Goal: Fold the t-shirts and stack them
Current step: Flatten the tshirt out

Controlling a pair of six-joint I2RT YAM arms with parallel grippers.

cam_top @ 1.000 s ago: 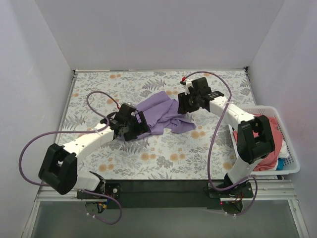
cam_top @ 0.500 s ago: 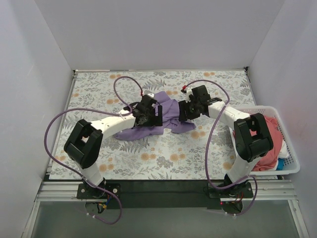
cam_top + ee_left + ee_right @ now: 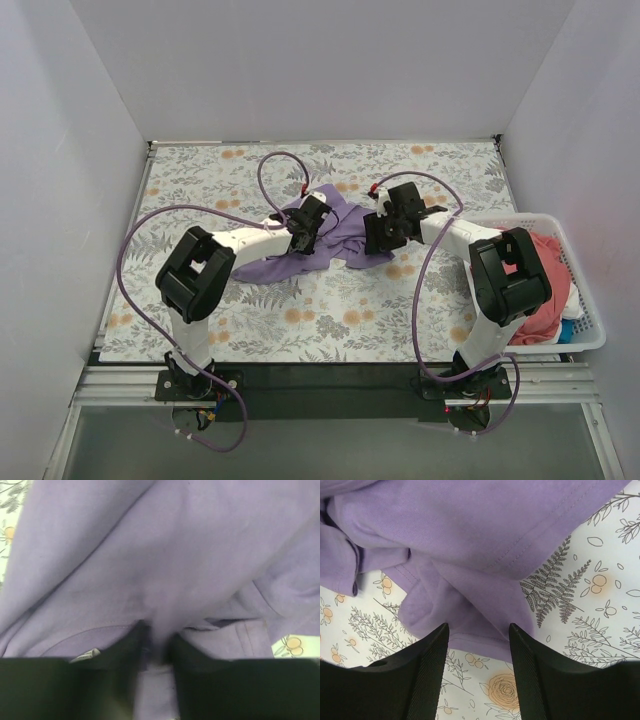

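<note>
- Currently, the light purple cloth t-shirt (image 3: 345, 228) lies crumpled in the middle of the floral-patterned worktop (image 3: 200, 190). The coral-pink t-shirt (image 3: 552, 295) sits in the white slatted plastic basket (image 3: 582, 280) at the right.
- The left gripper (image 3: 157, 640) is clamped on a fold of purple cloth.
- The right gripper (image 3: 477, 630) hovers over a hem corner, jaws apart, holding nothing.
- Risk: the left pinch probably catches several layers, so lifting could raise a bundle instead of spreading the shirt.
- If the right gripper closes on a mismatched edge, the cloth may twist.

Lavender t-shirt (image 3: 345, 232), crumpled & bunched w/ folds, lies flat-ish well left of white basket (image 3: 530, 218). Coral-pink t-shirt (image 3: 558, 275) heaped inside basket, possibly w/ white & blue cloth.
</note>
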